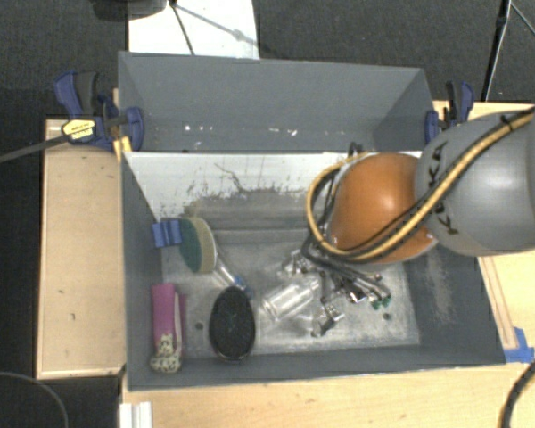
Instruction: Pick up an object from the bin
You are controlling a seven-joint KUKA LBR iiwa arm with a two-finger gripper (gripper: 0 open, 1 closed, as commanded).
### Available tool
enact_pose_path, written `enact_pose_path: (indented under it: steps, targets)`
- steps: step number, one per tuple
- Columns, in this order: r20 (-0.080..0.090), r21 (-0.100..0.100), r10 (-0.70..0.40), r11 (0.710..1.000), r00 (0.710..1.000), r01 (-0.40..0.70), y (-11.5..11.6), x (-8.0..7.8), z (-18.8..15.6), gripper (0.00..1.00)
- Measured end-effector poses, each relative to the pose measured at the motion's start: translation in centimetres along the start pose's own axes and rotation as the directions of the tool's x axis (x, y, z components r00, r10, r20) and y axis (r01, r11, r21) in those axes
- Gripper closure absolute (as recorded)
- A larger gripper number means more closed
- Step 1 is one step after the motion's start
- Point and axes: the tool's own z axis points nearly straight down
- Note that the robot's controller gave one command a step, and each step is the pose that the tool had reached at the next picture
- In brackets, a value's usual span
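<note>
You are looking into a bin (448, 292) that is crowding up on its left. A pink flat block (165, 313) is lying along the left wall, a black oval brush (232, 323) is sitting just beside it, and a green round pad with a blue grip (194, 244) is lying behind them. A clear plastic piece (288, 300) is blocking the middle, just beside the end effector (337, 303). The arm's orange cover (374, 208) is hanging over the right-centre. Bare floor is showing along the back wall and beside the right wall, giving you free passage there.
</note>
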Motion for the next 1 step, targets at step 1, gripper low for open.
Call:
enact_pose_path:
  steps: [1]
  targets:
    - [0.000, 0.000, -0.114, 0.993, 0.993, 0.114, -0.11, -0.80, 2.73, 0.00]
